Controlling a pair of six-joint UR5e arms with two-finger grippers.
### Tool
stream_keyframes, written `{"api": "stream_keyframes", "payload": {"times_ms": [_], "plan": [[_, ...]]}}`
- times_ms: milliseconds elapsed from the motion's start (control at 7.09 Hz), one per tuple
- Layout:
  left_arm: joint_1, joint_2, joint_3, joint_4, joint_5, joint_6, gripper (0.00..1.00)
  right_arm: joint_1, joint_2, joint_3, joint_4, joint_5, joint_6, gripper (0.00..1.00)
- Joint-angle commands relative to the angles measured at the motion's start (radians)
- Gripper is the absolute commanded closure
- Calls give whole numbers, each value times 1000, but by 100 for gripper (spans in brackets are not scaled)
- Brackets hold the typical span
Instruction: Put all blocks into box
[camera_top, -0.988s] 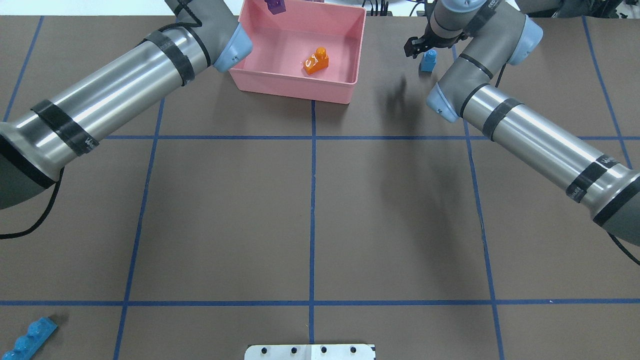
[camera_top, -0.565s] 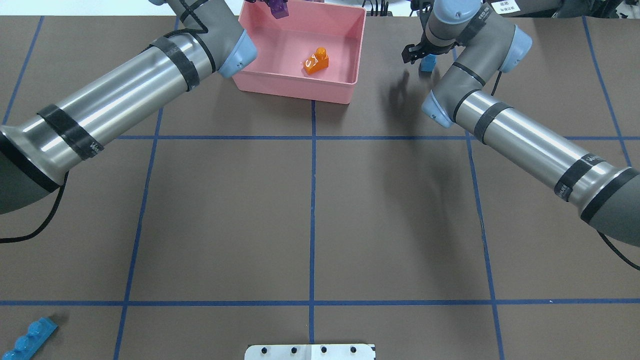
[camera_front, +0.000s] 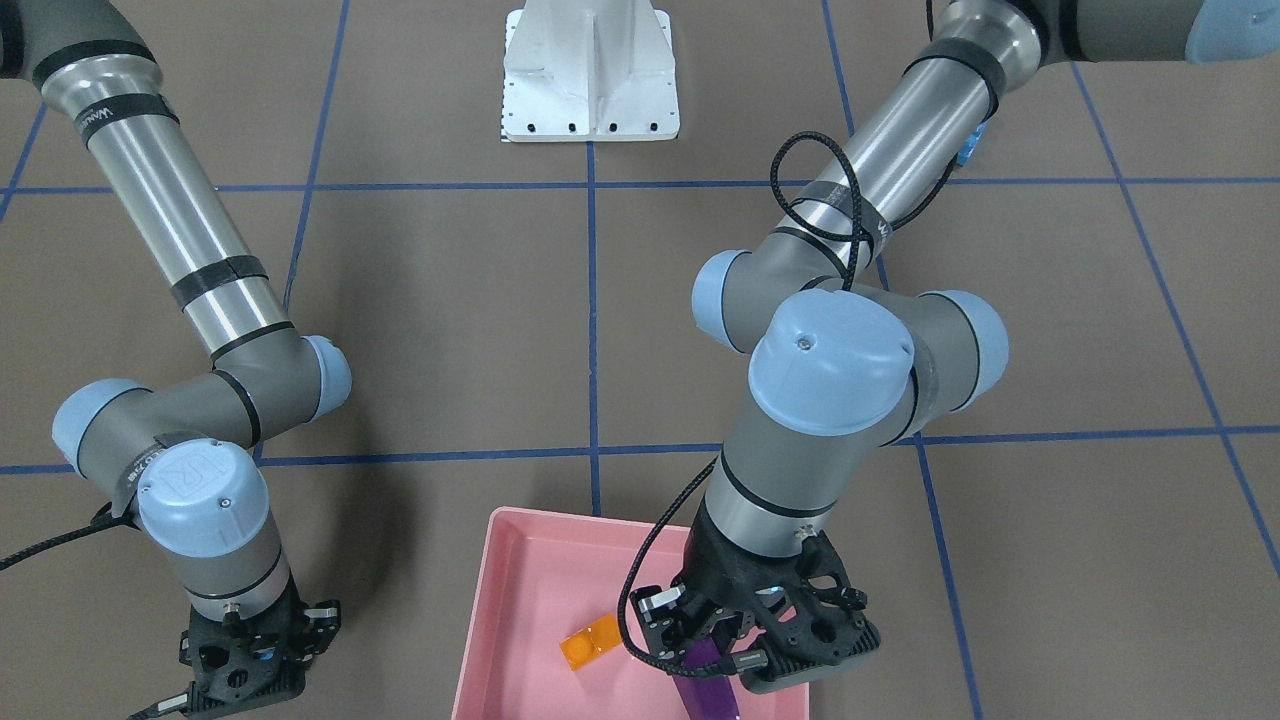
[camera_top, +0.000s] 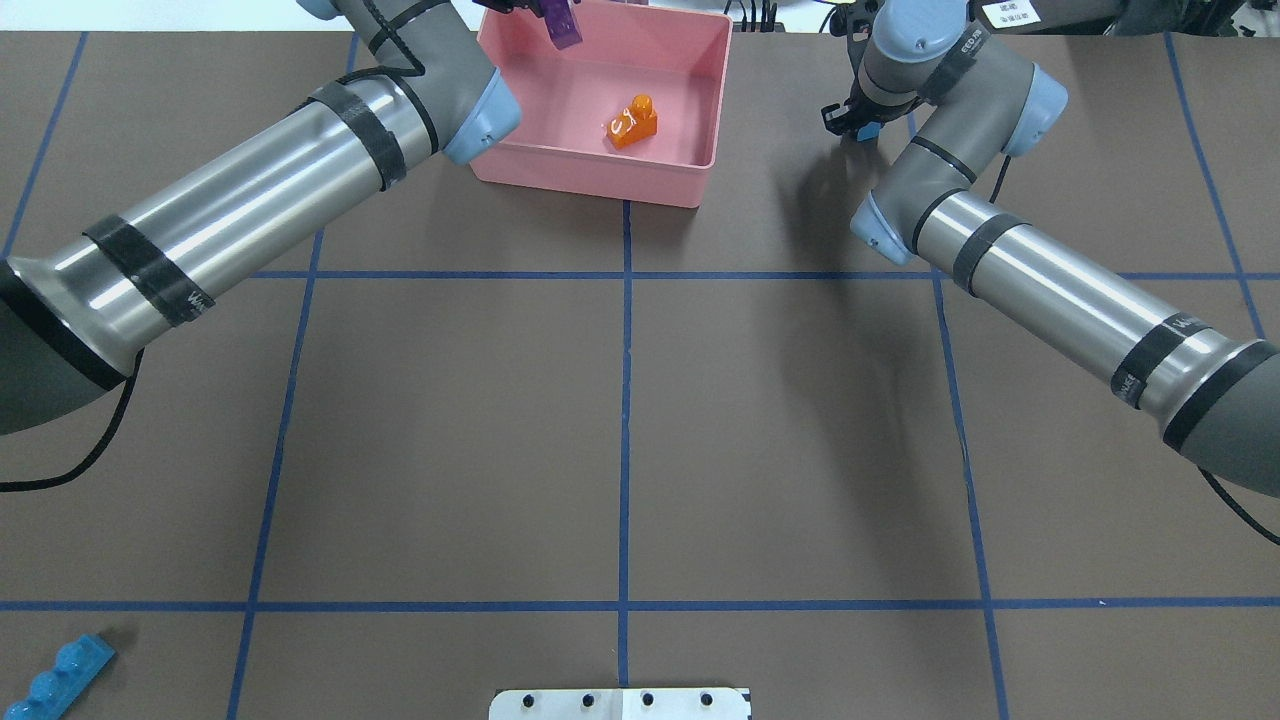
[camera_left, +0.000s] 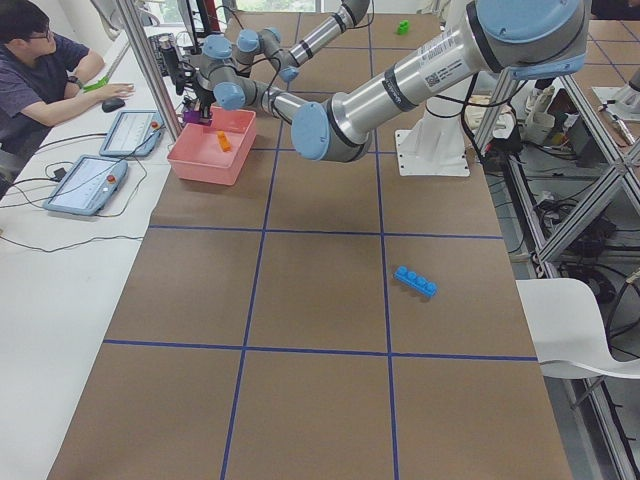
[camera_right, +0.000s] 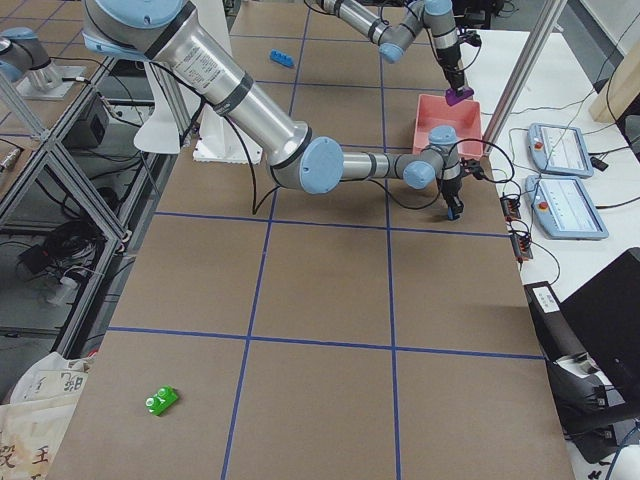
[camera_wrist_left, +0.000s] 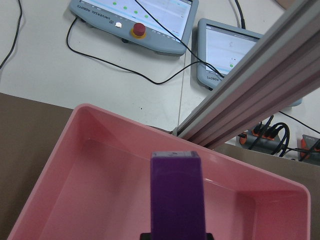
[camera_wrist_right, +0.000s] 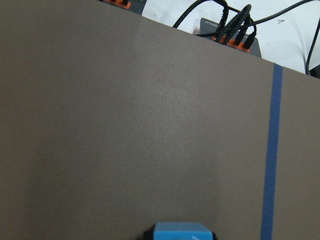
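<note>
The worktop (camera_top: 780, 430) is showing a matt brown, paper-like face. The pink box (camera_top: 600, 185) is looking like smooth plastic (faintly shiny), the orange block (camera_top: 632, 122) is glinting glossily, and the left arm's tube (camera_top: 240, 210) is gleaming as polished metal.

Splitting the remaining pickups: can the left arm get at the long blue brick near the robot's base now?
Probably not yet: the left gripper is just opening to release the purple block over the box. Once emptied, likely yes: the long blue brick lies alone on that arm's side.
</note>
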Motion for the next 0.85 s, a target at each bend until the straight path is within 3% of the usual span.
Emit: {"api": "stream_keyframes", "payload": {"times_ms": [0,141,282,423,706], "plan": [[8,-5,-6,0,2,-10,0,49,7,33,-5,67,-3,100],[8,-5,-9,3,-3,-10,0,101,7,84,-18,181,0,100],[0,4,-70,53,-6,-6,0,123,22,177,-142,236,11,100],[-18,30,-174,233,-74,76,0,126,55,229,-210,276,100,100],[-56,154,-451,604,-122,340,0,105,141,230,-214,303,318,100]]}}
